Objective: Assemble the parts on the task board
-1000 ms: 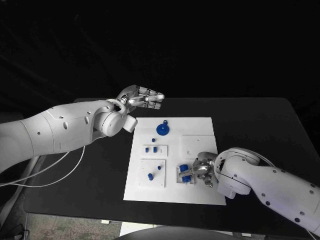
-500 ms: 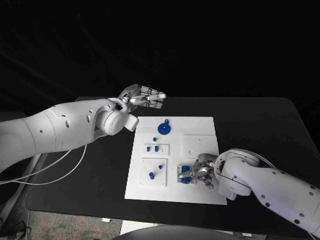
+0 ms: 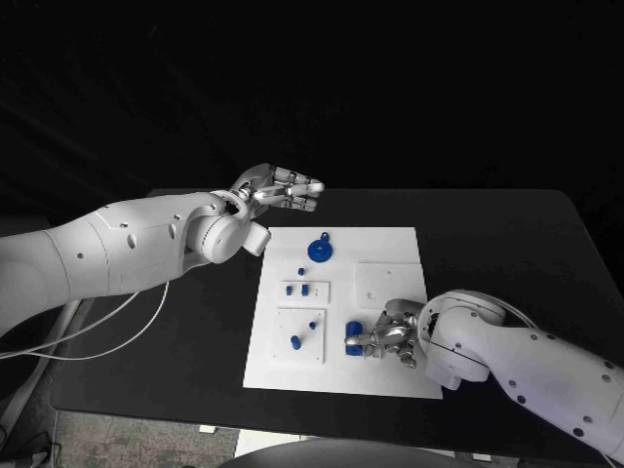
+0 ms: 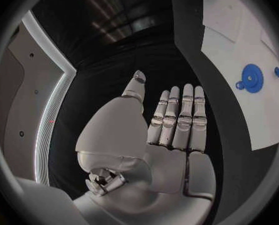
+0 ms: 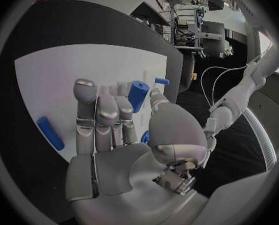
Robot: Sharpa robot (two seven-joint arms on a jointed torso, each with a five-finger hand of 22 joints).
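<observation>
Board [image 3: 382,292] lies in the middle of the tabletop, blue parts scattered on it. The right hand [image 3: 392,334] sits low over the board's near right area, fingers curled around a blue peg [image 5: 137,95]; the peg looks pinched between thumb and fingers, though I cannot tell for sure how firm the hold is. Its long axis runs roughly across the fingers. A second blue peg [image 5: 50,133] lies loose on the board just beside that hand. The left hand [image 3: 277,188] hovers past the board's far left corner, released, fingers straight and together, holding nothing. The blue gear [image 4: 251,78] lies on the board's far end, nearer the left hand. My judgement: the right hand is the working one, with the peg's seat directly below.
</observation>
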